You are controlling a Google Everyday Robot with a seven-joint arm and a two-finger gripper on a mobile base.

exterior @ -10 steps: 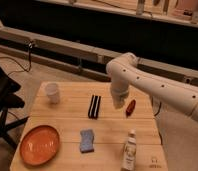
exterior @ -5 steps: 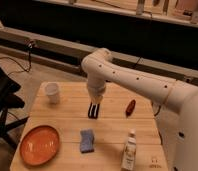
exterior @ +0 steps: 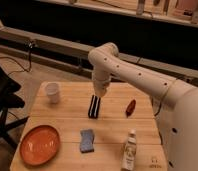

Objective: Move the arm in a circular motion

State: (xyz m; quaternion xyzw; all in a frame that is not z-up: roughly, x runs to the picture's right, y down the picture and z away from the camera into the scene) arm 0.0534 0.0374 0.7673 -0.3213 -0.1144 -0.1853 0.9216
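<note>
The glossy white arm (exterior: 142, 77) reaches in from the right, bends at a rounded elbow (exterior: 104, 54) and points down over the wooden table (exterior: 67, 120). Its tapered tip, the gripper (exterior: 98, 92), hangs well above the far end of a black striped object (exterior: 94, 106) lying at the table's middle. Nothing shows in the gripper.
A white cup (exterior: 52, 92) stands at the back left. An orange plate (exterior: 39, 145) lies at the front left, a blue sponge (exterior: 86, 140) at the front middle, a white bottle (exterior: 129, 151) at the front right, a red object (exterior: 130, 107) to the right. A black chair (exterior: 2, 100) stands left of the table.
The arm swung left from above the red object to over the black object, then shifted slightly right and up. The things on the table have not moved.
</note>
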